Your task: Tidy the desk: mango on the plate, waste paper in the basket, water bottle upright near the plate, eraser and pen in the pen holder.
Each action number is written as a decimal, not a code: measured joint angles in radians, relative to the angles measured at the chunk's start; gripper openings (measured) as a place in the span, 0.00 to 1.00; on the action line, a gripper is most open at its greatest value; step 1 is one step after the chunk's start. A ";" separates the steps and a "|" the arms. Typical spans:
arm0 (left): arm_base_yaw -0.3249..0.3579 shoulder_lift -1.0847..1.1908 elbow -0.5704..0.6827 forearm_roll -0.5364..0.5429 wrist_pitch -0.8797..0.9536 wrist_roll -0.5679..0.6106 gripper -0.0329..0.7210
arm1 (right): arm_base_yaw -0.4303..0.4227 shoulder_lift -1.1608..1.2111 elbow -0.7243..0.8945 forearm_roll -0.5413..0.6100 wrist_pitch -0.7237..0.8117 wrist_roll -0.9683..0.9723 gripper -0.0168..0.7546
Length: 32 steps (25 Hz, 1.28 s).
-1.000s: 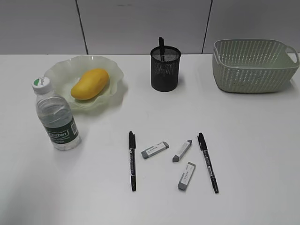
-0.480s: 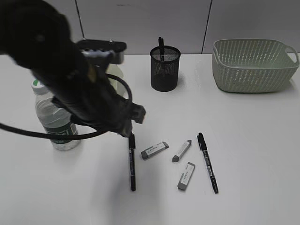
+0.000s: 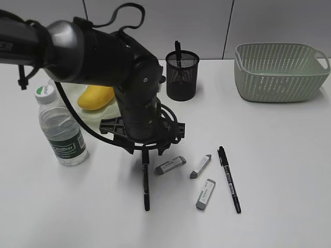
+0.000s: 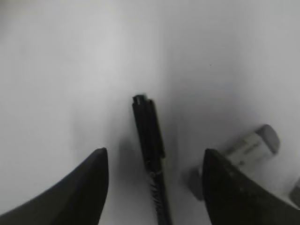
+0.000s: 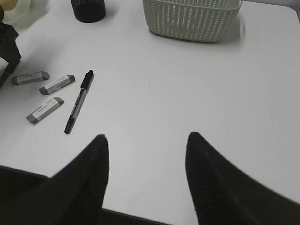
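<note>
Exterior view: left arm (image 3: 135,111) reaches down over the left pen (image 3: 146,181) on the desk (image 3: 279,155); mango (image 3: 95,97) lies on the plate (image 3: 93,116), water bottle (image 3: 59,126) upright beside it, pen holder (image 3: 182,75) and basket (image 3: 279,71) at the back. Left wrist view: left gripper (image 4: 152,176) jaws well apart, straddling the pen (image 4: 151,154) without touching it, an eraser (image 4: 251,146) just right. Right wrist view: right gripper (image 5: 146,173) jaws open and empty above bare desk, with another pen (image 5: 78,101) and three erasers (image 5: 44,91) to the left.

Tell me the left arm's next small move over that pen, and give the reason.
Probably lower straight down and close. The left gripper hangs open with the left pen lying flat on the desk between its fingers, roughly lined up along the gap, not yet gripped. An eraser lies close to the right finger, so the descent should stay centred on the pen.
</note>
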State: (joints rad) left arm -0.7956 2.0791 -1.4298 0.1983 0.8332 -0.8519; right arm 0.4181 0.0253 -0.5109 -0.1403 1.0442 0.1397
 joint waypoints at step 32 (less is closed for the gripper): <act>0.087 -0.146 -0.045 0.554 -0.765 -0.054 0.19 | 0.000 0.000 0.000 0.000 0.000 0.000 0.57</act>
State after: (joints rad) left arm -0.7090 1.9332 -1.4753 0.7524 0.0687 -0.9058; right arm 0.4181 0.0253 -0.5109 -0.1403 1.0442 0.1397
